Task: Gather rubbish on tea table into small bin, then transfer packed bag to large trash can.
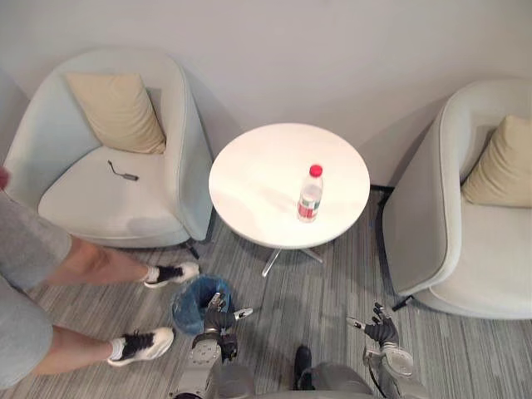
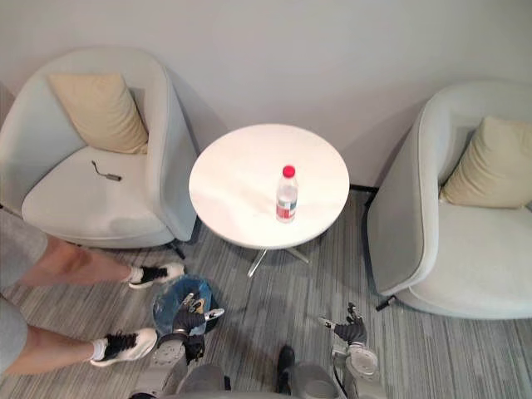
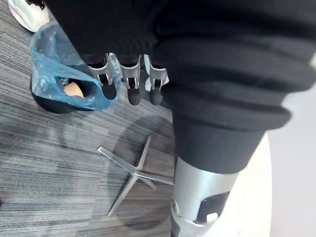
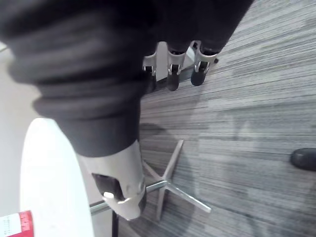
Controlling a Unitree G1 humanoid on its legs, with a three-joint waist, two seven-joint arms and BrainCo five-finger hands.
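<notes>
Clear plastic with a red cap [image 1: 316, 170] and a red label band low on its body: that is the bottle [image 1: 310, 195] I see, standing upright on the round white tea table [image 1: 258, 166]. It sits on the table's right half, toward the edge nearer me, with bare tabletop all round it.

Down on the grey striped carpet [image 1: 316, 291], just off the table's near-left side, stands the small bin [image 1: 188, 306], dark and lined with a crumpled blue bag [image 3: 49, 49]. My left wrist view shows something tan [image 3: 74, 90] lying inside the bag.

My left hand [image 1: 218, 320] hangs at the bin's near rim, thumb stuck out to the side, fingers [image 3: 133, 91] loose and nearly straight, holding nothing. They come just beside the bag's edge; I cannot tell whether they touch it. My right hand [image 1: 382, 332] hovers over the carpet on the far side, fingers [image 4: 173, 79] spread and relaxed, also empty. The bottle is well apart from both hands, up on the table beyond them.

Past the left fingers I see the table's metal star base [image 3: 133, 173].

A person's legs come in from the left, with one black-and-white shoe [image 1: 170, 273] just beside the bin and another [image 1: 145, 342] nearer me. Pale armchairs [image 1: 133, 199] [image 1: 449, 233] flank the table, each with a beige cushion [image 1: 116, 112] [image 1: 503, 162].
</notes>
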